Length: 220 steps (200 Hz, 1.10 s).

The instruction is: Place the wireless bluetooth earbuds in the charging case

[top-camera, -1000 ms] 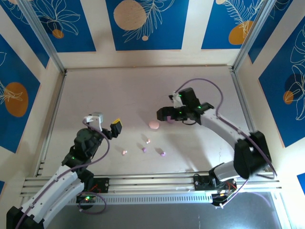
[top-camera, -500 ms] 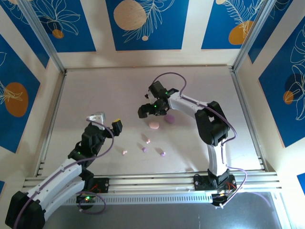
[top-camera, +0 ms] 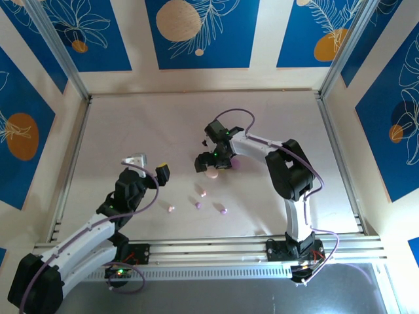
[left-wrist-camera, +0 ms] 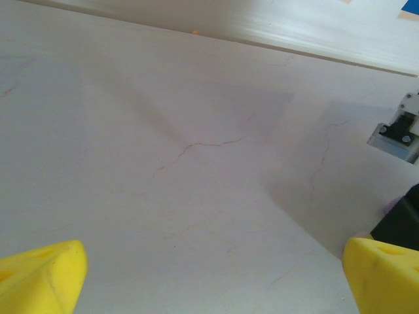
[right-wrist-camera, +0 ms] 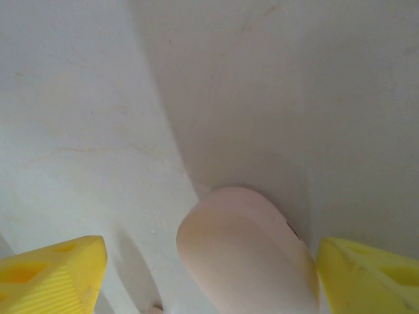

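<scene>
The table [top-camera: 131, 124] carries two oval cases and four earbuds. The right arm [top-camera: 262, 145] reaches in from its base and folds back toward the middle, setting the right gripper [top-camera: 213, 166] low over the pink case [top-camera: 211, 174]. In the right wrist view the case [right-wrist-camera: 245, 255] lies between the spread yellow fingertips [right-wrist-camera: 52, 275] – closer to the right one, gripped by neither. The purple case [top-camera: 235, 163] sits just beside it. The left arm [top-camera: 91, 229] angles forward, and the left gripper [top-camera: 150, 167] is wide open over bare table. The earbuds – pink [top-camera: 203, 193], purple [top-camera: 198, 205], pink [top-camera: 171, 209], purple [top-camera: 223, 210] – lie loose nearer the bases, apart from both grippers.
</scene>
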Motion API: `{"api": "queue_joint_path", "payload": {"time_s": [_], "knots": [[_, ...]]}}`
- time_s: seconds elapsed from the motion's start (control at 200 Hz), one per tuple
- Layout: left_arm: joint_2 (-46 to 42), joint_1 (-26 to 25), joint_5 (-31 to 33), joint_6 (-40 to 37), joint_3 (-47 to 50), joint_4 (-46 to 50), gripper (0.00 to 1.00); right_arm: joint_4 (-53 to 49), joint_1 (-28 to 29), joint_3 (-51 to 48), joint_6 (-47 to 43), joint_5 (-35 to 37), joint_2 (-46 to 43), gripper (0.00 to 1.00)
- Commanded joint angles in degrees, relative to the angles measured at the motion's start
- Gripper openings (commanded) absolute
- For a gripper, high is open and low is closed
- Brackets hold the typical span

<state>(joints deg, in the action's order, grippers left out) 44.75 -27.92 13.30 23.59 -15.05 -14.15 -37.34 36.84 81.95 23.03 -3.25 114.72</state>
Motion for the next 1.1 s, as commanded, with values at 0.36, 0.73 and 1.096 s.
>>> {"api": "queue_joint_path", "payload": {"time_s": [0.36, 0.73, 1.096], "knots": [[2.56, -0.02, -2.05, 1.10, -3.20, 0.26, 1.00, -3.95, 2.95, -0.70, 1.24, 4.30, -3.69, 0.71], [5.07, -0.03, -3.71, 1.63, -4.38, 0.79, 1.00, -11.06, 7.23, 6.73, -0.47, 18.22, 2.55, 0.70], [5.40, -0.03, -4.25, 1.52, -4.46, 0.43, 1.00, -13.02, 8.38, 9.96, -1.23, 21.31, 5.25, 0.61]]}}
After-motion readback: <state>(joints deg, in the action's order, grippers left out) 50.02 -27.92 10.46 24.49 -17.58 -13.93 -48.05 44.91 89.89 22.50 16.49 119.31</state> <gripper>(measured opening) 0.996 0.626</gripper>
